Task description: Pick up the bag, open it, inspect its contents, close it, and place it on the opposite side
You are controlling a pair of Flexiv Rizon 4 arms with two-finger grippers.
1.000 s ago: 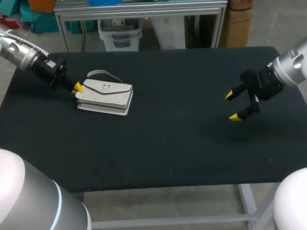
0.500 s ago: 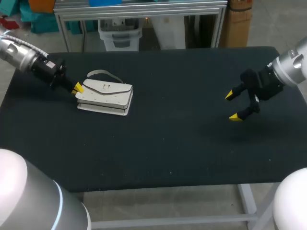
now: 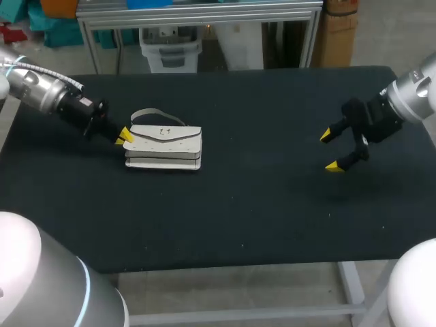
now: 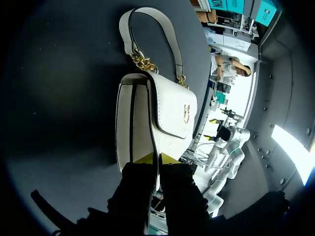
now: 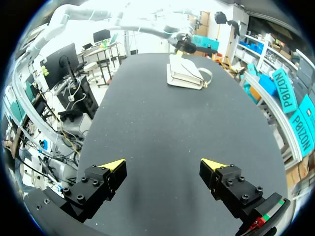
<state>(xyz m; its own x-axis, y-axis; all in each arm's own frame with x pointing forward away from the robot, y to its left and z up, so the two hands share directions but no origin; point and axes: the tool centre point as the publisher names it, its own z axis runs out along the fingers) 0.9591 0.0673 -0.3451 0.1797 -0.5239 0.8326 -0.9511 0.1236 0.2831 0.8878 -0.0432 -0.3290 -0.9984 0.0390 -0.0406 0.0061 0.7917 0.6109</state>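
While the white bag (image 3: 165, 146) lies flat on the table's (image 3: 245, 204) left side, flap closed, the left claw (image 3: 125, 136) pinches its left end; the right claw (image 3: 330, 151) hangs spread wide, holding nothing, well apart at right.

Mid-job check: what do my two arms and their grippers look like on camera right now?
The left arm and right arm end in silver-grey cylindrical links; a thin cable loops over the left one. The left gripper and right gripper are black, each with two wedge-shaped yellow fingertips.
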